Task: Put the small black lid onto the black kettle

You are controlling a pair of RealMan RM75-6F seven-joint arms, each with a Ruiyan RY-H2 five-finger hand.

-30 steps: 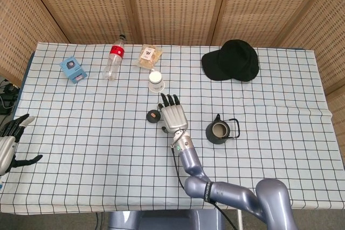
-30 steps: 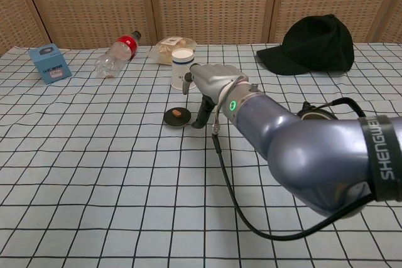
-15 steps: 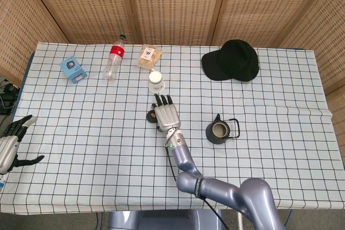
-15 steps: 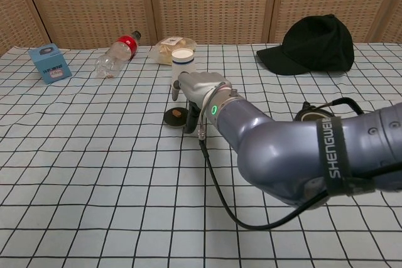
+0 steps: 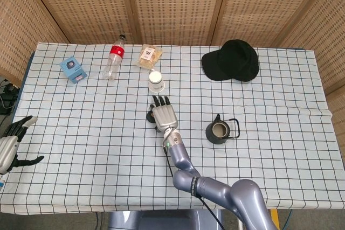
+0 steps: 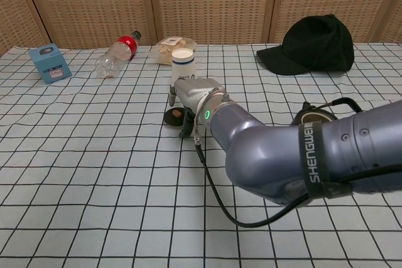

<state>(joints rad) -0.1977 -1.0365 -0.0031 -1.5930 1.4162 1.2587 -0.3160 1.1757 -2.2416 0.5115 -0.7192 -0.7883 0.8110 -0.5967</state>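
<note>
Reach step: my right hand, fingers spread and holding nothing, hovers over the small black lid lying mid-surface; next I must pinch it and carry it toward the right edge to the open black kettle.

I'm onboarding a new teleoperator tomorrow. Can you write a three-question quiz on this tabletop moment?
1. True or false: the small black lid already sits on the black kettle.
2. Which hand is beside the lid? A) left hand B) right hand
3. Fill in: the paper cup stands upside down; the plastic bottle lies on its ____.

Key:
1. False. The lid lies on the table, left of the kettle, whose mouth is uncovered.
2. B. The right hand is over the lid; the left hand is at the table's left edge.
3. side
</note>
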